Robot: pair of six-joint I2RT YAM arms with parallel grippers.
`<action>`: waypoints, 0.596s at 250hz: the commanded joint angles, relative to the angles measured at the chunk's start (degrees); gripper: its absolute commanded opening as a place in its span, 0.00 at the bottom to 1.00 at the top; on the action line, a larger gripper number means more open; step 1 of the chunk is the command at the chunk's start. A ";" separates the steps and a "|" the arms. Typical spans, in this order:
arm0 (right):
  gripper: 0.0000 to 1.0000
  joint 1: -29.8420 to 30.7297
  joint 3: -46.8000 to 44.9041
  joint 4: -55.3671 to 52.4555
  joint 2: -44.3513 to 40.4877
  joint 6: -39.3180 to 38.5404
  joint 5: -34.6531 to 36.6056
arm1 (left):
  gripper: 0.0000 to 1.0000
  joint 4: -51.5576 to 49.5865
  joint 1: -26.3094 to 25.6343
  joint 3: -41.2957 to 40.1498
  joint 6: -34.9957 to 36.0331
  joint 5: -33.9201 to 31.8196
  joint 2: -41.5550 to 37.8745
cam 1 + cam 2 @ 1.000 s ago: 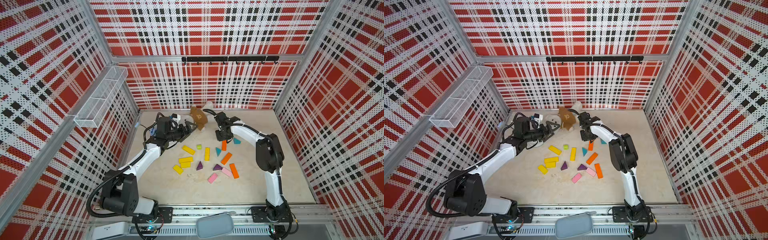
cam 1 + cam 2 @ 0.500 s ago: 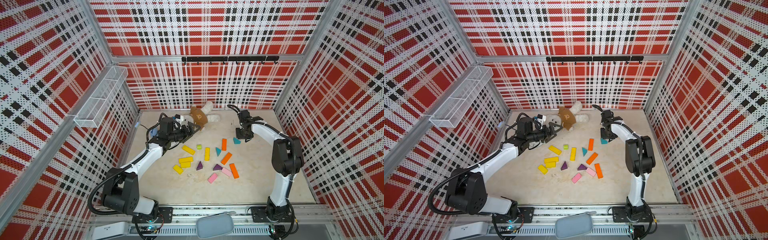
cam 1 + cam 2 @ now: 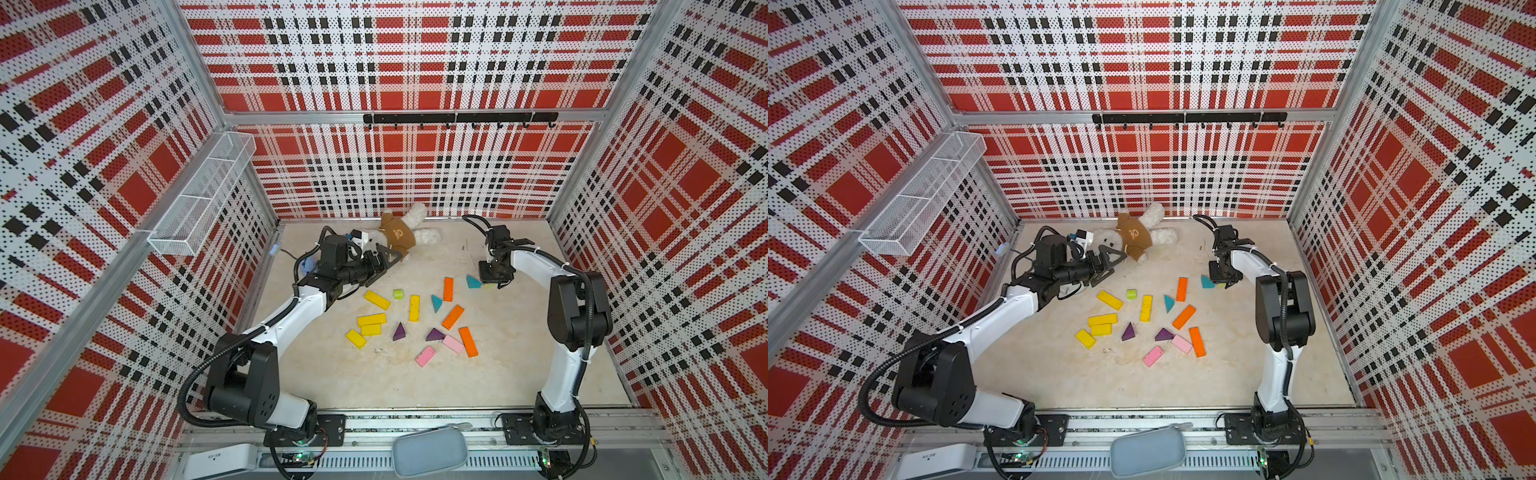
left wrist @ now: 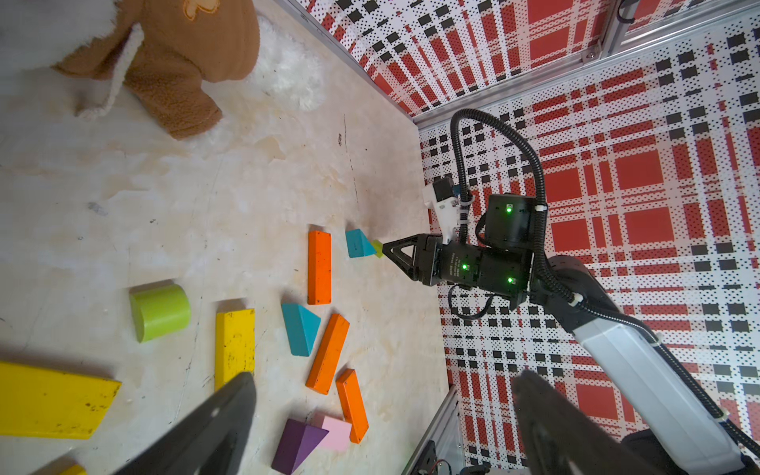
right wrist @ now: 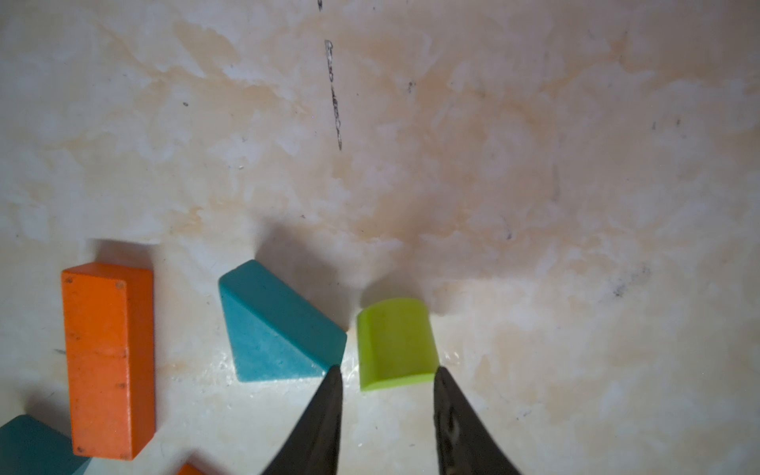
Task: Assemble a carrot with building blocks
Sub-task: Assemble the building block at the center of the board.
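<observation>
The building blocks lie scattered in the middle of the table: yellow (image 3: 376, 300), orange (image 3: 448, 289) and pink (image 3: 425, 356) rectangles, purple triangles (image 3: 399, 332) and a lime cylinder (image 3: 398, 294). At the far right of the group a second lime cylinder (image 5: 395, 341) lies on its side next to a teal triangle (image 5: 275, 325). My right gripper (image 5: 385, 367) points down at this cylinder. Its tips flank the cylinder's near end, with a small gap on the teal side, so it is slightly open. My left gripper (image 4: 384, 376) hovers wide open and empty near the back left (image 3: 384, 259).
A plush bear in a brown top (image 3: 399, 235) lies at the back of the table, close to the left gripper. A wire basket (image 3: 203, 199) hangs on the left wall and a black hook rail (image 3: 457, 118) on the back wall.
My right arm has swung from beside the bear to the right end of the block group, and the lime cylinder now rests beside the teal triangle. The left arm has barely shifted.
</observation>
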 commanded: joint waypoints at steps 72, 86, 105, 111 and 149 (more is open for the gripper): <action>0.40 -1.30 -1.69 0.85 -0.86 1.16 -2.73 | 1.00 1.40 -0.34 0.86 -0.03 1.38 0.82; 0.39 -1.30 -3.05 1.08 -1.75 2.23 -3.32 | 1.00 1.40 -0.39 0.87 -0.01 1.42 0.73; 0.36 -1.30 -4.49 0.56 -2.30 3.18 -3.65 | 1.00 1.40 -0.36 0.78 -0.03 1.25 0.54; 0.35 -1.30 -5.10 0.49 -2.59 3.42 -3.24 | 1.00 1.40 -0.36 0.77 -0.03 1.25 0.63; 0.32 -1.30 -9.85 2.48 -5.77 4.47 -3.27 | 0.99 1.40 -2.22 0.77 -0.12 1.26 0.63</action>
